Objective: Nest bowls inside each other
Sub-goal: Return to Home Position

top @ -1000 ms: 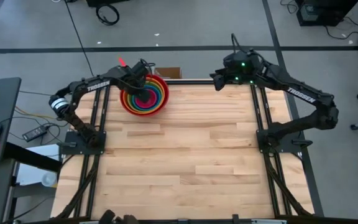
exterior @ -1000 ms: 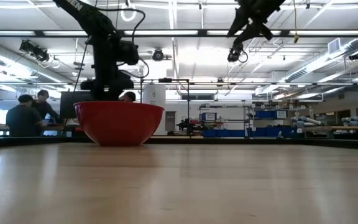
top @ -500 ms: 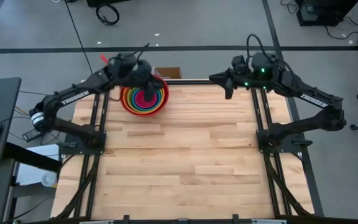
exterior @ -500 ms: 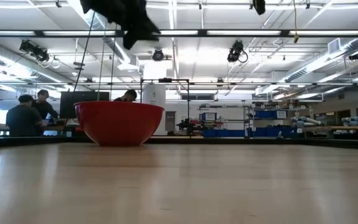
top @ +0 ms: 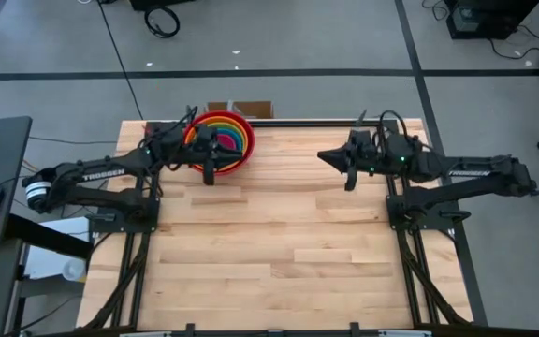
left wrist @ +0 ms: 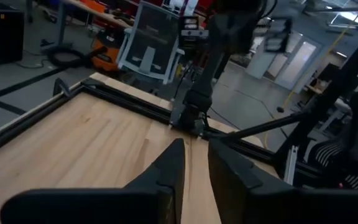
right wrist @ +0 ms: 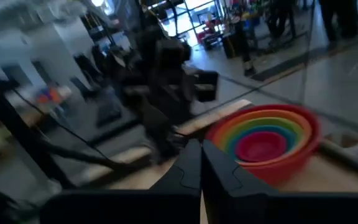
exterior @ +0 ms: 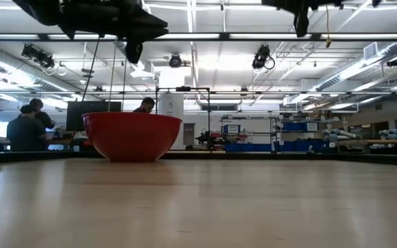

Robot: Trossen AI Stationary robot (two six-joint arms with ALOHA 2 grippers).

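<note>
The bowls stand nested in one stack at the table's far left. The red one is outermost and rests on its base. Orange, green and blue rings and a magenta-pink centre show inside it. My left gripper hangs level high above the stack's near side and points toward the table's right. Its fingers stand a narrow gap apart with nothing between them. My right gripper hangs level at the far right, points toward the bowls, and is shut on nothing.
Bare wooden table top stretches from the bowls to the near edge. A cardboard box sits just beyond the far edge. Dark frame rails run along both sides. People sit in the room behind the table.
My left gripper has risen out of the bowl stack, tipped from pointing down to level and moved slightly toward the near edge and the right. My right gripper has moved toward the near edge and tipped level. The bowls have stayed in place.
</note>
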